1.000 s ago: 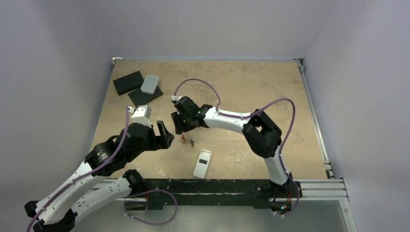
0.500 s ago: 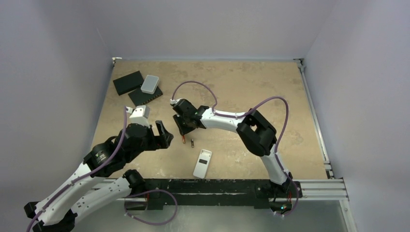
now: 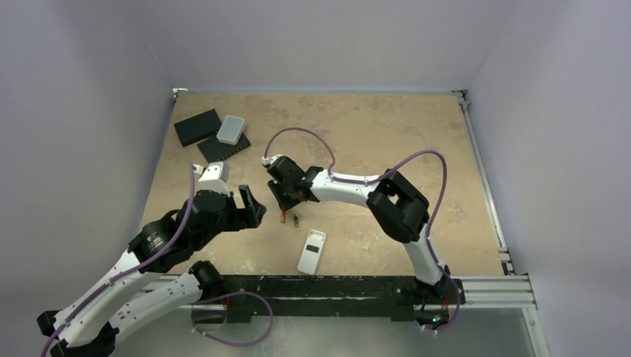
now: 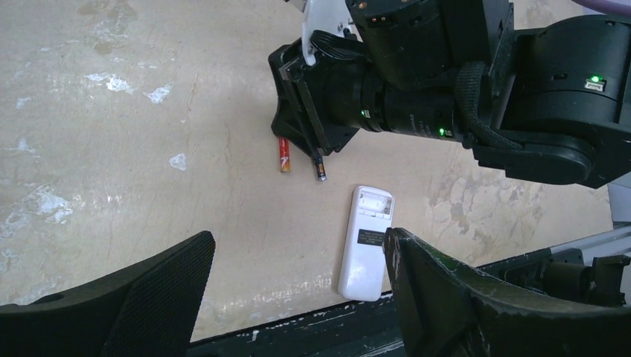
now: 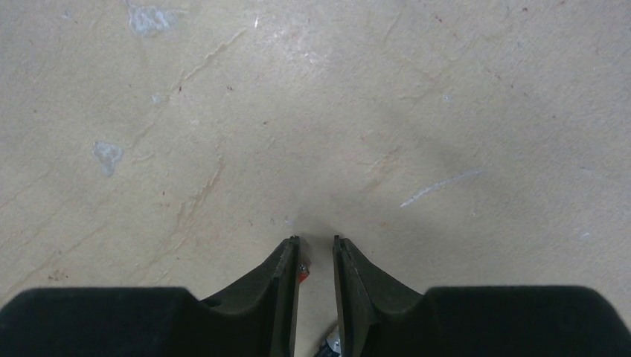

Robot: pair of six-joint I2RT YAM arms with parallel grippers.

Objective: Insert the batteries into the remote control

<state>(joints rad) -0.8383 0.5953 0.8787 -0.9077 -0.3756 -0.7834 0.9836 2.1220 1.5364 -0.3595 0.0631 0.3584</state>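
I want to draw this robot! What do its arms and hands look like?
Both arms are white tubes with chunky black joints, and a thin purple cable loops along each. The left hand and right hand are black, each with two wedge-shaped fingers.

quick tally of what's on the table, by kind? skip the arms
Batteries: 2 (one red, one dark)
Remote: 1
Black slabs: 2
Grey box: 1
Total: 6
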